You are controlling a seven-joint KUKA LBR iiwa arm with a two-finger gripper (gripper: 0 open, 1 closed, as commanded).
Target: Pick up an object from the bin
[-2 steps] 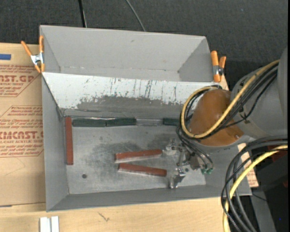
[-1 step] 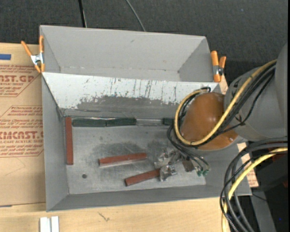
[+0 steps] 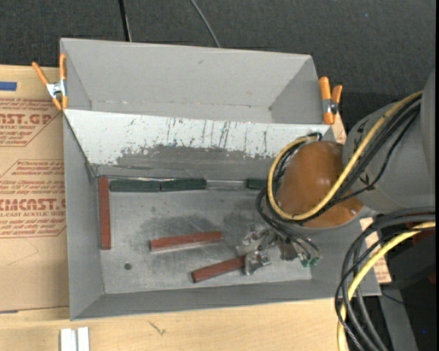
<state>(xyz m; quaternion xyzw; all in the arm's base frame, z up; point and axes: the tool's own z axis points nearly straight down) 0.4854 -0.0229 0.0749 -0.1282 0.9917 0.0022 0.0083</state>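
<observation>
the hand (image 3: pixel 254 257) is low in the front right part of the grey bin (image 3: pixel 80 196), at the right end of a red-brown bar (image 3: pixel 216 270) lying flat near the front wall. the bar's long axis runs left to right in the camera view, slightly tilted, and it stretches away to the left of the hand. so the hand meets it at one tip, not the middle. whether the hand is wide or narrow i cannot tell. a second red-brown bar (image 3: pixel 186 241) lies just behind, nearly parallel — close enough to get in the way.
</observation>
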